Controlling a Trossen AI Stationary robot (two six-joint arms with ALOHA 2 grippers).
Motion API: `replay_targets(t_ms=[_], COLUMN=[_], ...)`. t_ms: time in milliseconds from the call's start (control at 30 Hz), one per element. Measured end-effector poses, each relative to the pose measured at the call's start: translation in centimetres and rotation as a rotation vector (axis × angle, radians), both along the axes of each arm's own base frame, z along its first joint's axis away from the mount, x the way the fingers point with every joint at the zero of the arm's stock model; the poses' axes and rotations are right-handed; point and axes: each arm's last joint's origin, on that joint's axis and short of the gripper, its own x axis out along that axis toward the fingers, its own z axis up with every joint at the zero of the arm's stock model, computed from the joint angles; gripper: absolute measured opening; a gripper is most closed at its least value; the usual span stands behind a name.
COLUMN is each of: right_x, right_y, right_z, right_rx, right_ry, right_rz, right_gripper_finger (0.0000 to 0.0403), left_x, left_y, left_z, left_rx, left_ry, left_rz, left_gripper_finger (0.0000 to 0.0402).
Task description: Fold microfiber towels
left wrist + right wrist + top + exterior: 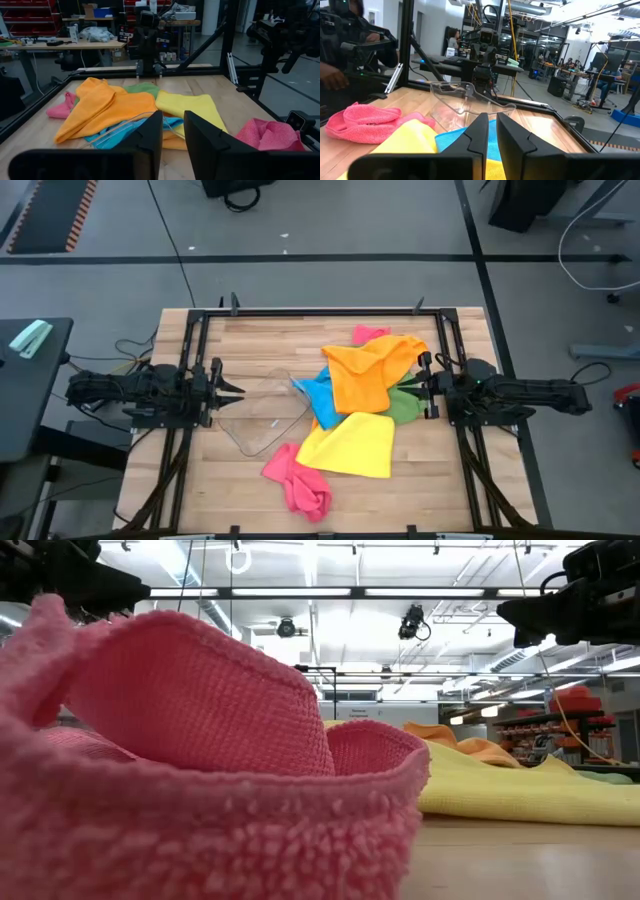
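1. The microfiber towels lay in a loose unfolded heap right of the table's middle, running far-to-near; no single direction.
2. The clear tray sat left of them.
3. The left gripper and the right gripper waited at the edges, fingers narrow, holding nothing.

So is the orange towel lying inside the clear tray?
No. From above, the orange towel lies on the towel pile, right of the clear tray.

Green towel mostly hidden under orange towel. Blue towel partly covered. Second pink towel only corner showing. Low view: near pink towel blocks most of bench.
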Motion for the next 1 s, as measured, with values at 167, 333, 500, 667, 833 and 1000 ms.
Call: replay_targets(t_ms=[167, 333, 500, 667, 833, 1000], right_x=[0.0, 0.0, 0.0, 0.0, 0.0, 0.0], right_y=[0.0, 0.0, 0.0, 0.0, 0.0, 0.0], right_z=[0.0, 0.01, 0.0, 0.01, 0.0, 0.0], right_rx=[0.0, 0.0, 0.0, 0.0, 0.0, 0.0], right_ry=[0.0, 0.0, 0.0, 0.0, 0.0, 0.0], right_rz=[0.0, 0.0, 0.0, 0.0, 0.0, 0.0], right_gripper_finger=[0.0045, 0.0045, 0.0045, 0.0045, 0.0045, 0.0045], left_x=[0.0, 0.0, 0.0, 0.01, 0.0, 0.0], left_y=[0.0, 0.0, 0.0, 0.0, 0.0, 0.0], left_z=[-0.02, -0.01, -0.01, -0.01, -0.01, -0.01], left_rx=[0.0, 0.0, 0.0, 0.0, 0.0, 0.0], left_ry=[0.001, 0.0, 0.0, 0.0, 0.0, 0.0], left_rz=[0.0, 0.0, 0.0, 0.0, 0.0, 0.0], left_gripper_finger=[0.0088, 0.009, 0.0084, 0.0085, 0.0091, 0.0088])
